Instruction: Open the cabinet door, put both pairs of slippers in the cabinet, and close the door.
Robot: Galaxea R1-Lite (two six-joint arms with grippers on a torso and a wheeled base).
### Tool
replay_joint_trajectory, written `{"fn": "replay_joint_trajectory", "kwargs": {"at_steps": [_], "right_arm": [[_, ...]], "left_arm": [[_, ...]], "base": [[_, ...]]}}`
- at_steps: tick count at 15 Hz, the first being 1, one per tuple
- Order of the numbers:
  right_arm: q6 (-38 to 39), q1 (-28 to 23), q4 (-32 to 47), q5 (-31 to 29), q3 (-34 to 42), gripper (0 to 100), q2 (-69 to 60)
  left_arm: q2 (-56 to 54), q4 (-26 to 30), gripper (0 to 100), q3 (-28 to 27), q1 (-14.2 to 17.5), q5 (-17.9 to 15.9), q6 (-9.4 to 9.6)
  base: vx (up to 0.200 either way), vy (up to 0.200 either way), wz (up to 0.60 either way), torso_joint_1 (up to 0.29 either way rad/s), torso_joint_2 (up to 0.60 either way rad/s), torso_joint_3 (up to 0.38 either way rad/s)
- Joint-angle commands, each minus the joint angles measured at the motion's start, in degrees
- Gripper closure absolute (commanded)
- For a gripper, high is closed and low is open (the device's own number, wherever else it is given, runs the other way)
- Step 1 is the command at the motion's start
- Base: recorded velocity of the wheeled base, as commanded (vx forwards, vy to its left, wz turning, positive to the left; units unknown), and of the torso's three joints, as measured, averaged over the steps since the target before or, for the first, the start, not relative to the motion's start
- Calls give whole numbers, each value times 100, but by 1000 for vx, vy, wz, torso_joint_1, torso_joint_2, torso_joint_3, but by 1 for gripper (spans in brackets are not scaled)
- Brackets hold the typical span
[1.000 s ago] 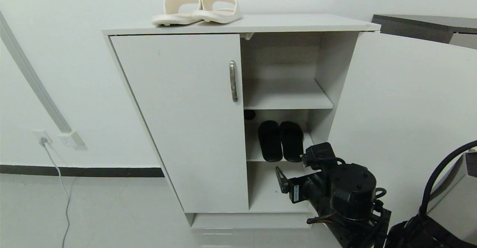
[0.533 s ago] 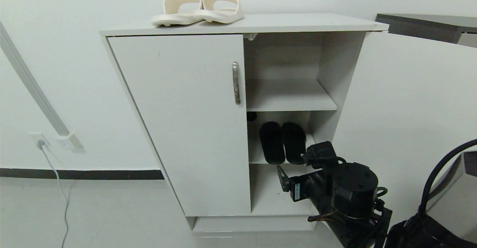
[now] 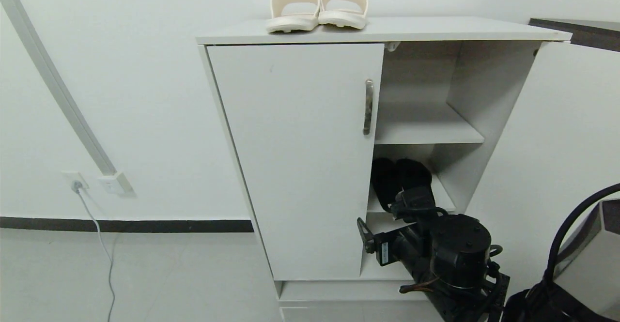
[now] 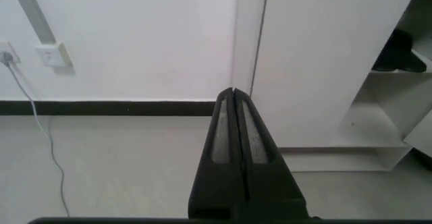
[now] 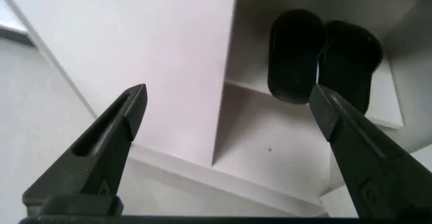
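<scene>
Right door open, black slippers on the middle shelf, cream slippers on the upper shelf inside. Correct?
Not quite. The cream slippers sit on top of the cabinet, outside it, not on the upper shelf; the head view shows this. The rest holds: right door open, black slippers on the middle shelf.

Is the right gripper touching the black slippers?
Apart. In the right wrist view the black slippers lie on the shelf, well beyond the open, empty fingers of the right gripper.

White cabinet (image 3: 436,29), right door (image 3: 557,167) open; black slippers (image 3: 387,181) on middle shelf; cream slippers (image 3: 334,18) atop.
</scene>
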Motion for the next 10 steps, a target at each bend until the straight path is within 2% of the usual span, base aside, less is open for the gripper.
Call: {"fn": "replay_joint_trajectory", "kwargs": {"at_steps": [1,6,10], "right_arm": [[-1,4,-10,39,41,0,28],[-1,4,-10,48,58,0,28],[-9,-5,-133,48,76,0,36]], "left_arm": [[-2,1,100,0,6,1,-2],[-2,1,100,0,6,1,-2],[-2,1,100,0,-2,1,-2]], "base": [[0,200,0,7,-2,2],[0,200,0,2,2,4],[0,0,0,0,0,0]]}}
